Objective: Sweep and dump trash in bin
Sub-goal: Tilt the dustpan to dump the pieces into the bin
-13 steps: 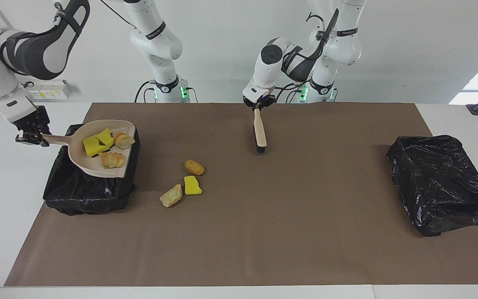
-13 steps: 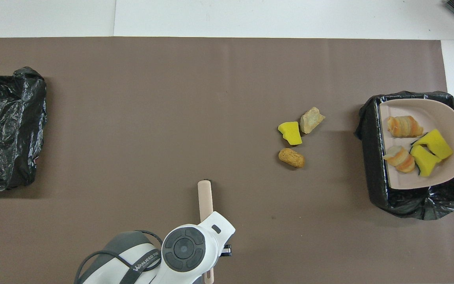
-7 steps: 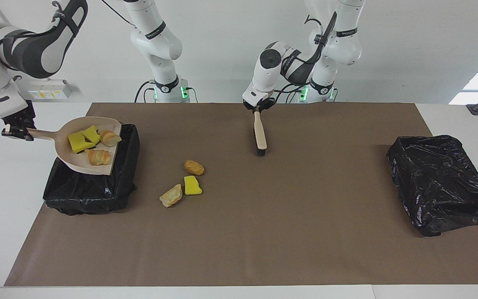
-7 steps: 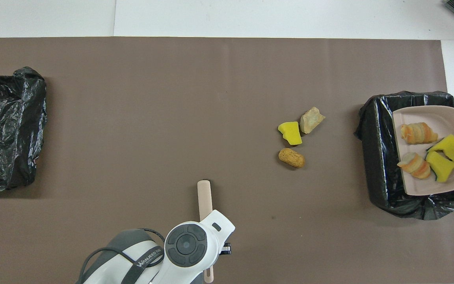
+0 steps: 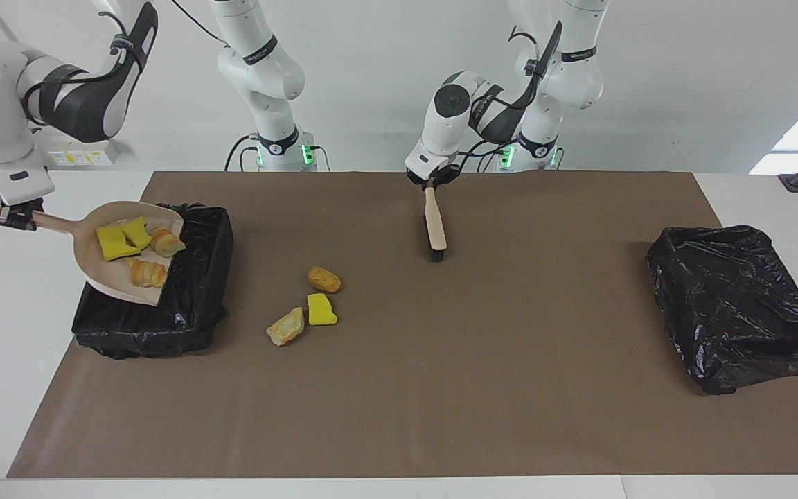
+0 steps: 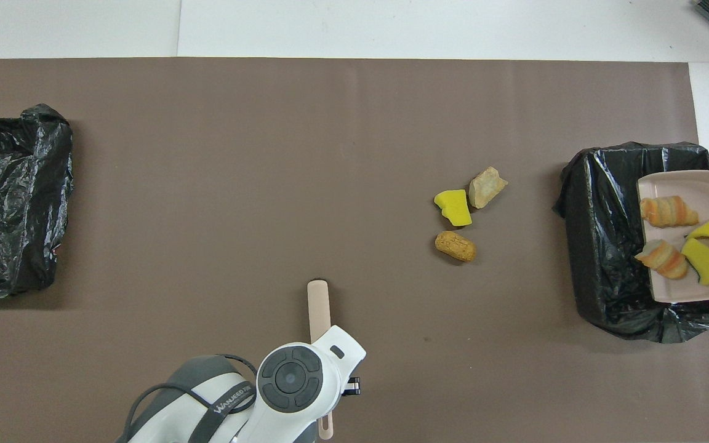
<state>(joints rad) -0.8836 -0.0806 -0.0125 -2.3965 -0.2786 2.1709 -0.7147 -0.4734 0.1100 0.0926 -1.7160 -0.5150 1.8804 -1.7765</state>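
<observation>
Trash: I count four yellow and tan chunks (image 5: pixel 132 248) in the dustpan (image 5: pixel 98 269) my right tool (image 5: pixel 16 216) grips; three chunks (image 5: pixel 309 299) on the worktop (image 5: pixel 440 388); left tool (image 5: pixel 432 181) grips the brush (image 5: pixel 433 225).

- Dustpan (image 5: pixel 104 270): beige, held up by its handle in the right claw (image 5: pixel 16 216), tilted over the black-lined bin (image 5: pixel 194 305) at the right arm's end of the desk (image 5: pixel 399 388).
- Four trash pieces lie in the pan: two yellow sponge chunks (image 5: pixel 122 238) side by side, two tan-orange bread-like lumps (image 5: pixel 148 273) beside them toward the pan's open lip.
- Three pieces lie on the desk beside that bin, close together: a yellow sponge (image 5: pixel 321 310), a pale rocky lump (image 5: pixel 286 326) touching it, and an orange-brown lump (image 5: pixel 324 279) nearer the robots.
</observation>
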